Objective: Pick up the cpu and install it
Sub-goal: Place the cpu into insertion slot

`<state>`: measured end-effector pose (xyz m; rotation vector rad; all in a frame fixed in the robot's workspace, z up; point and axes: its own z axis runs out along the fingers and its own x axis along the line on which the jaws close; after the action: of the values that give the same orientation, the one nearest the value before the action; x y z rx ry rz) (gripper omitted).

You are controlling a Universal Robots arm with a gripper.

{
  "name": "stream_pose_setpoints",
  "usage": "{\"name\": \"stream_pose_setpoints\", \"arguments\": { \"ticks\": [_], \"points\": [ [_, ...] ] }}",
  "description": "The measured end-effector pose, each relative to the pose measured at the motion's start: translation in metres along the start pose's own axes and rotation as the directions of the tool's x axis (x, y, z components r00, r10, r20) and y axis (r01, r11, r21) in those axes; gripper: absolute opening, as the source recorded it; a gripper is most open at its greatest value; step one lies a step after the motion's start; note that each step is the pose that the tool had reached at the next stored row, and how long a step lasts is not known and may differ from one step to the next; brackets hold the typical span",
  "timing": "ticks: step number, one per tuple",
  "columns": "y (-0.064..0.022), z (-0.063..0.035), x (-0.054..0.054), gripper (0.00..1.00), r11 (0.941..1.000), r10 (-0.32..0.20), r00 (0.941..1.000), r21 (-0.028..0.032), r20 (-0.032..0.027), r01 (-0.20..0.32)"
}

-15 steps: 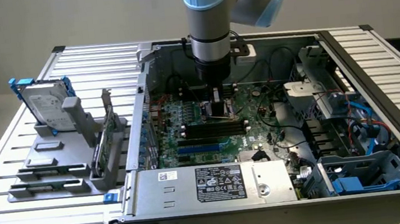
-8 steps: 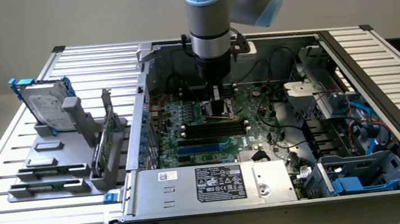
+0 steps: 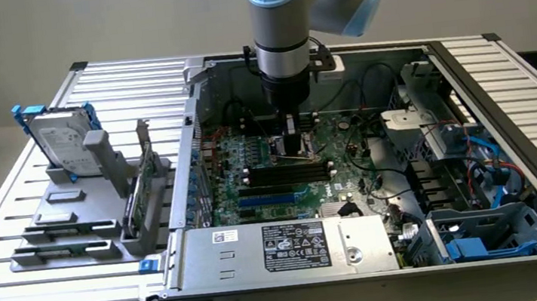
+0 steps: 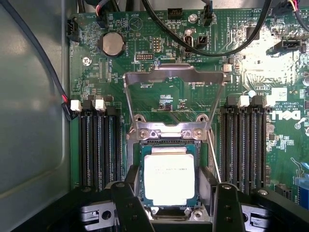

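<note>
The cpu (image 4: 169,176) lies flat in the socket (image 4: 136,166) of the green motherboard (image 4: 145,43), directly under the gripper (image 4: 176,200). The gripper's fingers stand spread wide to either side of the chip and are not closed on it. Beyond the fingertips the hinged load plate (image 4: 174,77) stands raised, so the chip looks unclamped. A finger catching its edge could tilt it and bend the socket contacts. Being square, it has no real long axis, and its metal lid faces up toward the wrist. Memory slots (image 4: 99,145) lie outward of both fingers.
</note>
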<state>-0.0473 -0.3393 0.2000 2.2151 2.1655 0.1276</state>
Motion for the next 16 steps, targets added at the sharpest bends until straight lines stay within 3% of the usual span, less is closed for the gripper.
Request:
{"name": "stream_pose_setpoints", "arguments": {
  "ticks": [7,16],
  "points": [
    [0.0,0.0001,0.0004,0.6,1.0,-0.002,0.9999,-0.0035,0.0162,0.002],
    [-0.0001,0.0013,0.0013,0.6,1.0,-0.002,0.9998,-0.0069,0.0179,0.002]
  ]
}}
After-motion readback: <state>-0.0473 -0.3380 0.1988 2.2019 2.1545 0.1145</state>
